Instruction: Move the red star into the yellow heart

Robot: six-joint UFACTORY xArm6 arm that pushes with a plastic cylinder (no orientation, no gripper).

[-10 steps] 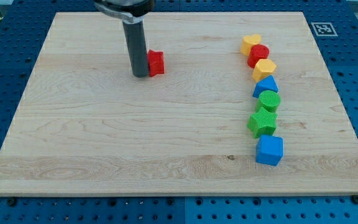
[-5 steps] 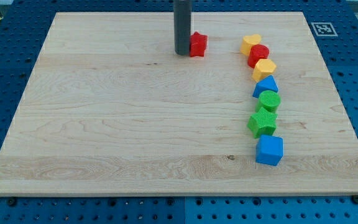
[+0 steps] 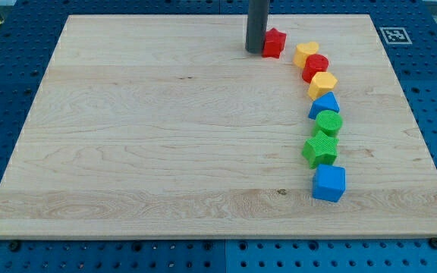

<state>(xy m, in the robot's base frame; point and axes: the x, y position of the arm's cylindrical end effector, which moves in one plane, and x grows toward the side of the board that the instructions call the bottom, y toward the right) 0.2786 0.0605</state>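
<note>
In the camera view, the wooden bench (image 3: 165, 152) carries a curved line of blocks down the view's right side. The rod's tip (image 3: 255, 51) sits near the view's top, touching the left side of the red star (image 3: 274, 43). The end effector is a plain rod with nothing that spreads or pinches, so it can only press against things.

The red star lies just left of the yellow heart (image 3: 305, 53), with a narrow strip of bare wood between them. Below the heart the line runs on: a red round block (image 3: 315, 67), a yellow block (image 3: 322, 83) of unclear shape, a blue block (image 3: 324, 105), a green round block (image 3: 328, 122), a green star (image 3: 320, 149) and a blue cube (image 3: 328, 183).

The star looks like a small, light, stiff plastic piece that should slide easily on the smooth wood. Its points may let it spin off a push, so contact is best kept centred on the side facing away from the heart.
</note>
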